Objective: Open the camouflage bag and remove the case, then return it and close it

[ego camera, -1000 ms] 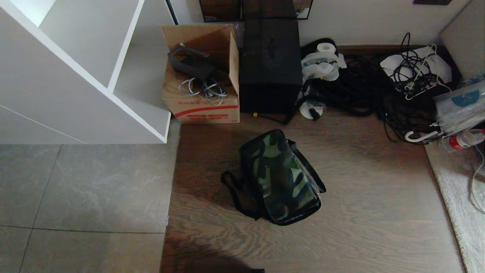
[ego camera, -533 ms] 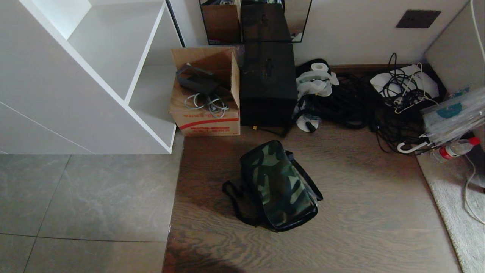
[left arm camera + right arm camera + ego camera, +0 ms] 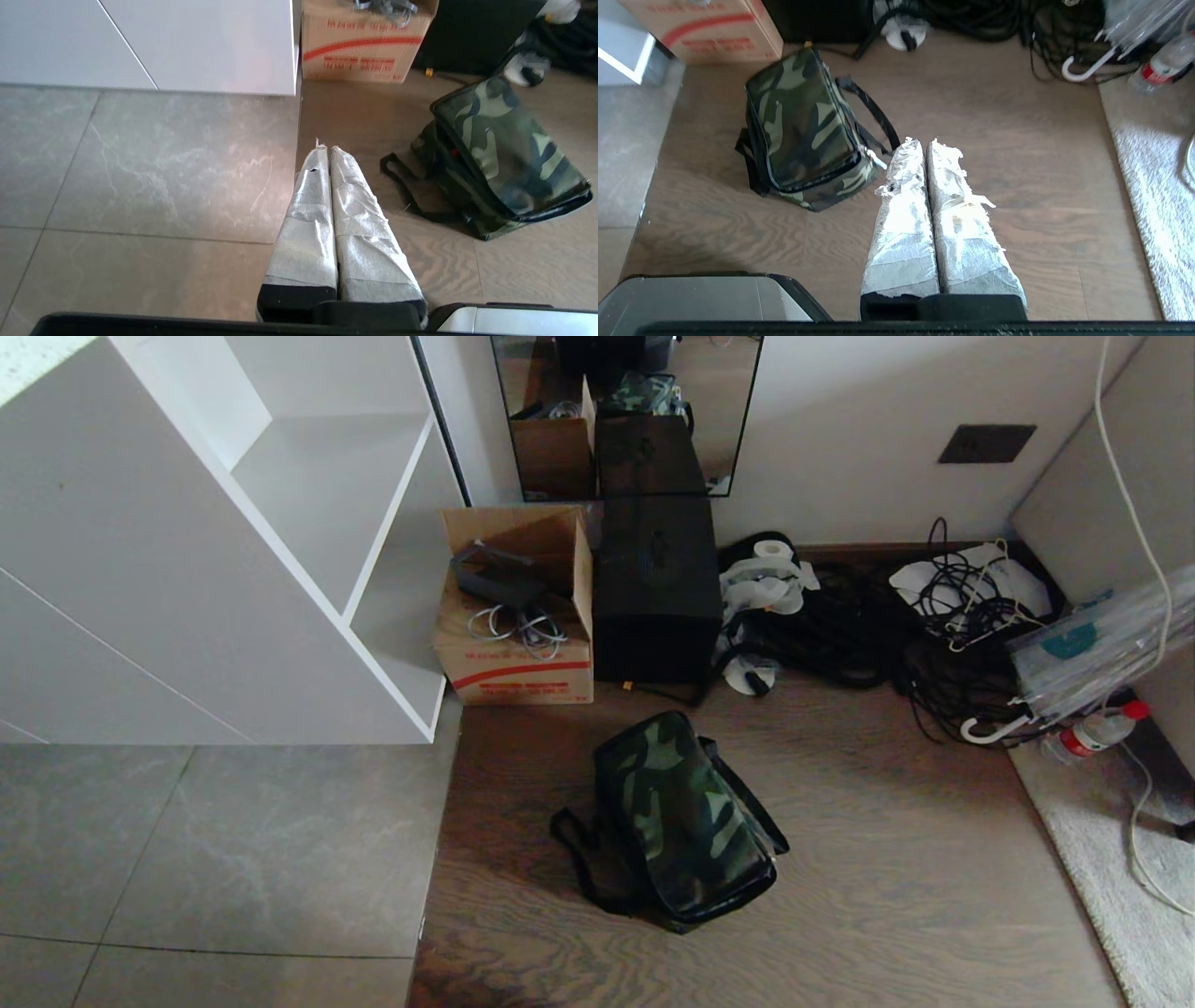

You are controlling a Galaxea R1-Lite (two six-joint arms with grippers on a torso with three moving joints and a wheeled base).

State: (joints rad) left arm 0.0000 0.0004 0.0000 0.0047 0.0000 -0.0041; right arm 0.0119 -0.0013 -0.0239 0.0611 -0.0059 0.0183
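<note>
The camouflage bag (image 3: 686, 817) lies closed on the wooden floor, black strap (image 3: 579, 859) trailing beside it. It also shows in the left wrist view (image 3: 507, 149) and the right wrist view (image 3: 803, 128). The case is hidden. Neither arm appears in the head view. My left gripper (image 3: 327, 148) hangs shut above the floor, well short of the bag and holding nothing. My right gripper (image 3: 924, 142) is shut and empty too, just off the bag's near corner and above the floor.
Behind the bag stand a brown cardboard carton (image 3: 513, 611) with cables and a tall plain black box (image 3: 655, 593). White shelving (image 3: 280, 541) is at the left, a mirror (image 3: 621, 415) on the wall. Tangled black cables (image 3: 896, 635), a bottle (image 3: 1097, 733) and a pale rug (image 3: 1102, 859) lie at the right.
The whole head view has tilted up: bag, carton and box sit lower in the picture and the mirror and wall now show. Nothing on the floor has moved.
</note>
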